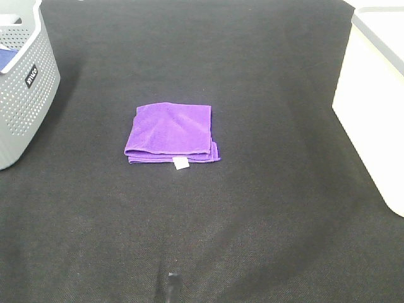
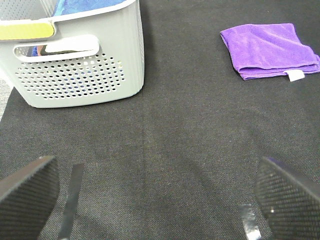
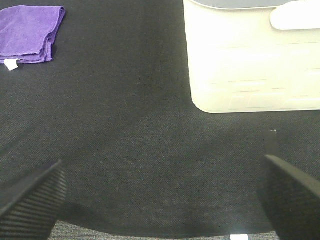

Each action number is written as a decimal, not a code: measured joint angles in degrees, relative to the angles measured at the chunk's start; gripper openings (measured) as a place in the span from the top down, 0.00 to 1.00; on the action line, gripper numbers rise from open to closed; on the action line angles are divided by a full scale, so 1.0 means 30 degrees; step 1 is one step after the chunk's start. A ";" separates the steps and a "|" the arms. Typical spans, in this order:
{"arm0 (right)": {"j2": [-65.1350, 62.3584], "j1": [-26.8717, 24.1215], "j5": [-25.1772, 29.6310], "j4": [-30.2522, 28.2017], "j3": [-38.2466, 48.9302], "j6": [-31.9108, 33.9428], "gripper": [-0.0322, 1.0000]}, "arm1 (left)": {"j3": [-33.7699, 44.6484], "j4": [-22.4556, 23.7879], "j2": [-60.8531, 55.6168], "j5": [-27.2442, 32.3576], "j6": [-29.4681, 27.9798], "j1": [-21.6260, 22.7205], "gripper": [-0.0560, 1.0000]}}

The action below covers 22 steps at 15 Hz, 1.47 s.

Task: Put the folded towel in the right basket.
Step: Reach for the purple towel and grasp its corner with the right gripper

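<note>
Listing my left gripper (image 2: 160,195) and right gripper (image 3: 162,197), both spread wide, presumably ready to grasp: purple folded towel (image 1: 170,131) ahead, untouched; white basket (image 3: 250,60) nearest the right.

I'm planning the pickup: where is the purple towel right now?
In the exterior high view the folded purple towel lies on the black mat left of centre, between the grey basket at left and the white basket at right, touching neither.

a finely woven black cloth (image 1: 265,208) spreads flat across every view, lit softly and evenly.
</note>
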 joint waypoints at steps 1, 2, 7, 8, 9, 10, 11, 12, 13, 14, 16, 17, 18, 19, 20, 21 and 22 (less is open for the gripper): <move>0.0000 0.0000 0.0000 0.0000 0.0000 0.0000 0.02 | 0.0000 0.0000 0.0000 0.0000 0.0000 0.0000 0.01; 0.0000 0.0000 0.0000 0.0000 0.0000 0.0000 0.02 | 0.0000 0.0000 0.0000 0.0000 0.0000 0.0000 0.01; 0.0000 0.0000 0.0000 0.0000 0.0000 0.0000 0.02 | 0.0000 0.0000 0.0000 0.0000 0.0000 0.0000 0.01; 0.0000 0.0000 0.0000 0.0000 0.0000 0.0000 0.02 | 0.0000 0.0000 0.0000 0.0000 0.0000 0.0000 0.01; 0.0000 0.0000 0.0000 0.0000 0.0000 0.0000 0.02 | 0.0000 0.0000 0.0000 0.0000 0.0000 0.0000 0.01; 0.0000 0.0000 0.0000 0.0000 0.0000 0.0000 0.02 | 0.0000 0.0000 0.0000 0.0000 0.0000 0.0000 0.01; 0.0000 0.0000 0.0000 0.0000 0.0000 0.0000 0.02 | 0.0000 0.0000 0.0000 0.0000 0.0000 0.0000 0.01; 0.0000 0.0000 0.0000 0.0000 0.0000 0.0000 0.02 | 0.0000 0.0000 0.0000 0.0000 0.0000 0.0000 0.01; 0.0000 0.0000 0.0000 0.0000 0.0000 0.0000 0.02 | 0.0000 0.0000 0.0000 0.0000 0.0000 0.0000 0.01; 0.0000 0.0000 0.0000 0.0000 0.0000 0.0000 0.02 | 0.0000 0.0000 0.0000 0.0000 0.0000 0.0000 0.01; 0.0000 0.0000 0.0000 0.0000 0.0000 0.0000 0.02 | 0.0000 0.0000 0.0000 0.0000 0.0000 0.0000 0.01; 0.0000 0.0000 0.0000 0.0000 0.0000 0.0000 0.02 | 0.0000 0.0000 0.0000 0.0000 0.0000 0.0000 0.01; 0.0000 0.0000 0.0000 0.0000 0.0000 0.0000 0.02 | 0.0000 0.0000 0.0000 0.0000 0.0000 0.0000 0.01; 0.0000 0.0000 0.0000 0.0000 0.0000 0.0000 0.02 | 0.0000 0.0000 0.0000 0.0000 0.0000 0.0000 0.01; 0.0000 0.0000 0.0000 0.0000 0.0000 0.0000 0.02 | 0.0000 0.0000 0.0000 0.0000 0.0000 0.0000 0.01; 0.0000 0.0000 0.0000 0.0000 0.0000 0.0000 0.02 | 0.0000 0.0000 0.0000 0.0000 0.0000 0.0000 0.01; 0.0000 0.0000 0.0000 0.0000 0.0000 0.0000 0.02 | 0.0000 0.0000 0.0000 0.0000 0.0000 0.0000 0.01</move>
